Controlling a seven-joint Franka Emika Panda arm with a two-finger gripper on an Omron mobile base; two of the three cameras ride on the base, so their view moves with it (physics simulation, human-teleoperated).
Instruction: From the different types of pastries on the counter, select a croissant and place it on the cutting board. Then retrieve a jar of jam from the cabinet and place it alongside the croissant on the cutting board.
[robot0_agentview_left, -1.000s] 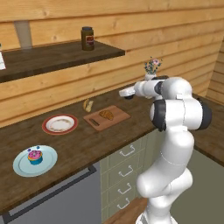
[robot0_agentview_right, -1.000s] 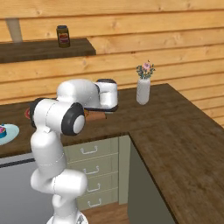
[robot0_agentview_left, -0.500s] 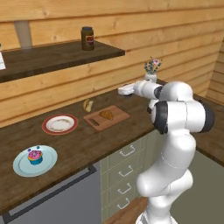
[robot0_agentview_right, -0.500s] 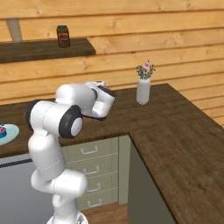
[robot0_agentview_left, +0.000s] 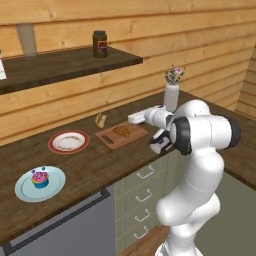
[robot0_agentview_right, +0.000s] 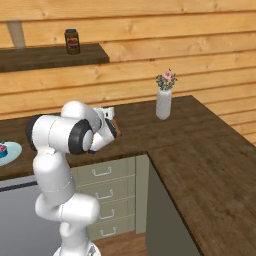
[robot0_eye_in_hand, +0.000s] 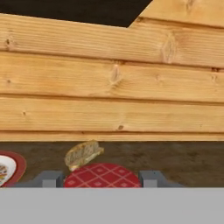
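We see the croissant (robot0_agentview_left: 121, 131) as a small golden-brown flaky pastry lying on the cutting board (robot0_agentview_left: 131, 139), with its long axis roughly along the board's longer side. The board lies on the counter (robot0_agentview_left: 100, 167), near the red-rimmed plate (robot0_agentview_left: 68, 142). In the hand view, the gripper (robot0_eye_in_hand: 102, 178) holds a jar of jam (robot0_eye_in_hand: 102, 176) between its fingertips (robot0_eye_in_hand: 49, 178), the red chequered lid facing the camera. The gripper is level and faces the wooden wall. A pale yellow item (robot0_eye_in_hand: 83, 153) lies on the counter beyond it
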